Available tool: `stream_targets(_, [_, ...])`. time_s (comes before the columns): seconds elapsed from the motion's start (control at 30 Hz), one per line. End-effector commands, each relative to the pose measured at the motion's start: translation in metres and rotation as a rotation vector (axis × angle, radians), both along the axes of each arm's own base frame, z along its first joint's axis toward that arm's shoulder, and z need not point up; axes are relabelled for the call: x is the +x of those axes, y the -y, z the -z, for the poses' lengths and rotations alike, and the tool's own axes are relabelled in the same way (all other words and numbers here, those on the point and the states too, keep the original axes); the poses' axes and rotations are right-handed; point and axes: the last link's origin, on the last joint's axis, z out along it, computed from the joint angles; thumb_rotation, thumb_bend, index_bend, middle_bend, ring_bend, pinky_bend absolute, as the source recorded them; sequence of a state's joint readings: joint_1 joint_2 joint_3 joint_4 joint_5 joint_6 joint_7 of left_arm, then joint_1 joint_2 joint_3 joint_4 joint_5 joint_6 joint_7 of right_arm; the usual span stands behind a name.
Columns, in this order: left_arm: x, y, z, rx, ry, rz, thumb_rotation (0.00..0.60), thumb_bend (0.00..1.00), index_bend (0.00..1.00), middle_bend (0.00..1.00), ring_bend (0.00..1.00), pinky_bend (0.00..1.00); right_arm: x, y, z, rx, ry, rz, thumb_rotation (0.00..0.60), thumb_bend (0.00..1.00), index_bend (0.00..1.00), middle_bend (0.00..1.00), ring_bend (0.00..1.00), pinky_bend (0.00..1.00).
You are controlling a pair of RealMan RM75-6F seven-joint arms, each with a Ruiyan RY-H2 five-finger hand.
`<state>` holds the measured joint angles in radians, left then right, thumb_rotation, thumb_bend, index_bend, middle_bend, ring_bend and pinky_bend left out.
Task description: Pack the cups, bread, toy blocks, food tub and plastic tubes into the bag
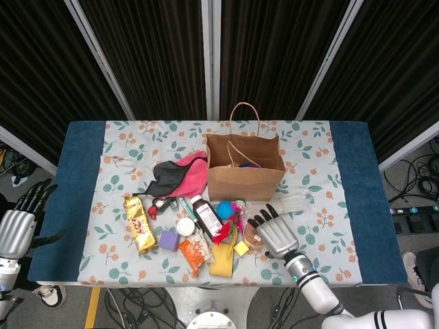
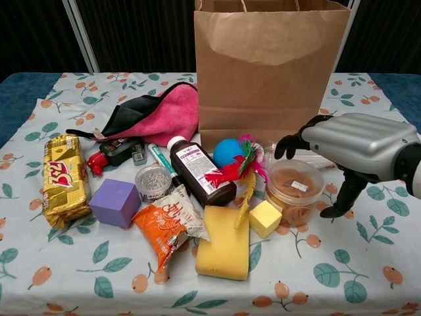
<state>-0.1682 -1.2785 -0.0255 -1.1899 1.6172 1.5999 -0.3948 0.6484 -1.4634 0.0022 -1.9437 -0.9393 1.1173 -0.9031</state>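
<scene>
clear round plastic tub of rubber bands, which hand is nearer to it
Right. The right hand hovers open just over the clear round plastic tub, fingers spread around it. The left hand hangs off the table's far left edge.

Hardly any print reads clearly here.
The gold packet (image 2: 63, 176) shows red lettering, the bottle (image 2: 198, 172) a white label, both too blurred.

You have a pink and black cloth (image 2: 156, 113) lying left of centre, with a brown medicine bottle (image 2: 200, 174) and a small round tin of pins (image 2: 152, 181) just below it (the tin's contents look like metal tacks). Nearer you sit a yellow sponge (image 2: 223, 242), an orange snack packet (image 2: 168, 226) and a gold foil wrapped bar (image 2: 62, 175).
</scene>
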Motion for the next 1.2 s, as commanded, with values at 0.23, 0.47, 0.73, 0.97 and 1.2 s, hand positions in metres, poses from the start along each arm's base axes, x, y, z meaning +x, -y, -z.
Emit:
stream_targets(0.23, [-0.001, 0.000, 0.000, 0.007, -0.001, 0.003, 0.600, 0.03, 0.13, 0.16, 0.08, 0.20, 0.004, 0.004, 0.001, -0.017, 0.007, 0.003, 0.600, 0.00, 0.21, 0.21, 0.09, 0.00])
stream_targets(0.47, [-0.002, 0.000, 0.000, 0.008, 0.000, -0.002, 0.600, 0.03, 0.13, 0.16, 0.08, 0.20, 0.003, 0.004, 0.000, -0.016, 0.013, 0.009, 0.600, 0.00, 0.21, 0.21, 0.09, 0.00])
stream_targets(0.73, [-0.004, -0.001, -0.001, 0.009, 0.002, -0.007, 0.600, 0.03, 0.13, 0.15, 0.08, 0.20, 0.006, 0.004, -0.005, -0.029, 0.036, 0.005, 0.600, 0.00, 0.21, 0.22, 0.10, 0.00])
stream_targets(0.97, [-0.005, 0.000, 0.001, 0.006, 0.002, -0.008, 0.600, 0.03, 0.13, 0.16, 0.08, 0.20, 0.001, 0.003, 0.000, -0.017, 0.009, 0.008, 0.600, 0.00, 0.21, 0.23, 0.10, 0.00])
stream_targets(1.2, [-0.008, 0.001, 0.000, 0.011, -0.001, -0.015, 0.600, 0.03, 0.13, 0.16, 0.08, 0.20, 0.000, 0.004, 0.009, -0.009, -0.001, 0.009, 0.600, 0.00, 0.21, 0.23, 0.10, 0.00])
